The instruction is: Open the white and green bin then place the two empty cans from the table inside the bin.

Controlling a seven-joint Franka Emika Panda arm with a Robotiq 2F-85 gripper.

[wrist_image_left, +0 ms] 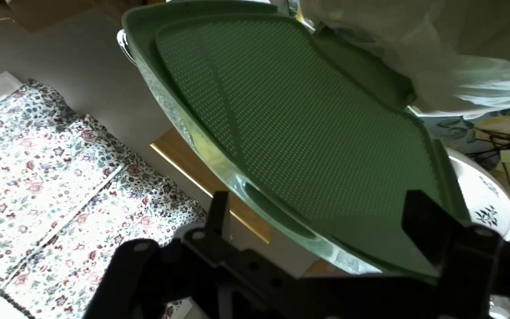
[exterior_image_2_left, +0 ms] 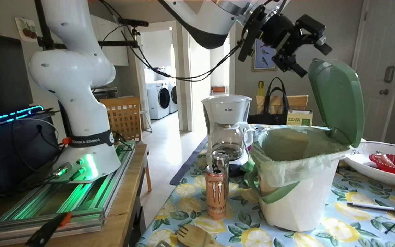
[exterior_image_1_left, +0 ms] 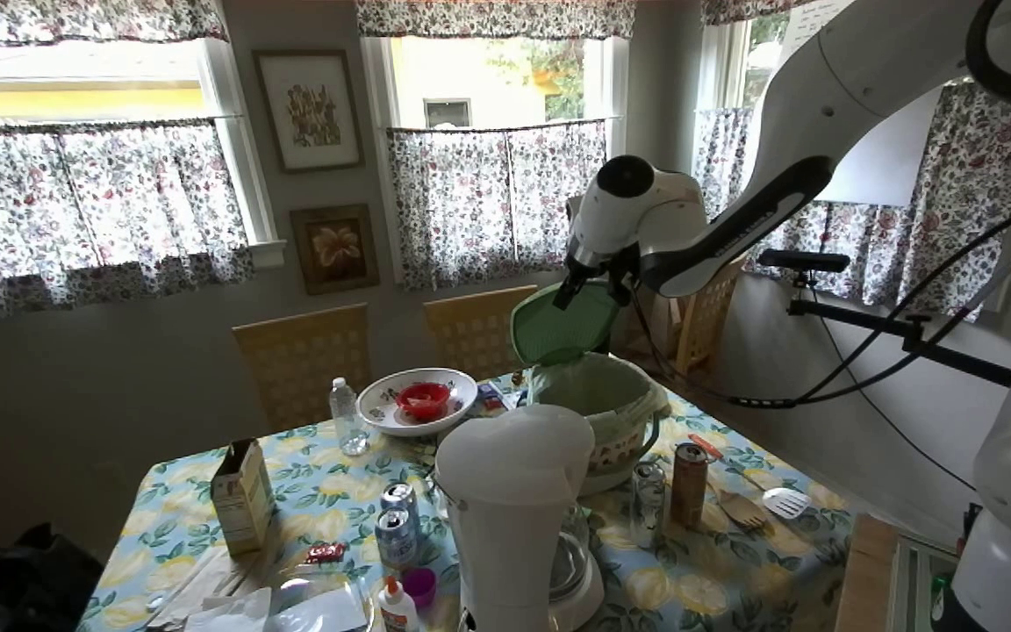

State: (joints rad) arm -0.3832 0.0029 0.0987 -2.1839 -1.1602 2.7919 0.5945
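The white and green bin (exterior_image_2_left: 297, 202) stands on the table (exterior_image_2_left: 170, 214), its green lid (exterior_image_2_left: 338, 99) swung up and a pale liner draped over its rim. My gripper (exterior_image_2_left: 311, 59) hangs high beside the lid's top edge, fingers wide apart and holding nothing. In the wrist view the lid's dotted inner face (wrist_image_left: 299, 128) fills the middle, its rim crossing between the fingers; I cannot tell if they touch. Next to the bin, an orange can (exterior_image_1_left: 690, 487) and a silver can (exterior_image_1_left: 648, 505) stand upright; in an exterior view the orange can partly hides the silver one.
A white coffee maker (exterior_image_1_left: 505, 500) rises close to the bin. Beyond it are two bluish cans (exterior_image_1_left: 395, 537), a plastic bottle (exterior_image_1_left: 347, 417) and a box (exterior_image_1_left: 242, 499). A red bowl (exterior_image_1_left: 423, 401) sits in a white dish. A wooden fork (exterior_image_2_left: 192, 235) and slotted spatula (exterior_image_1_left: 786, 502) lie near the orange can.
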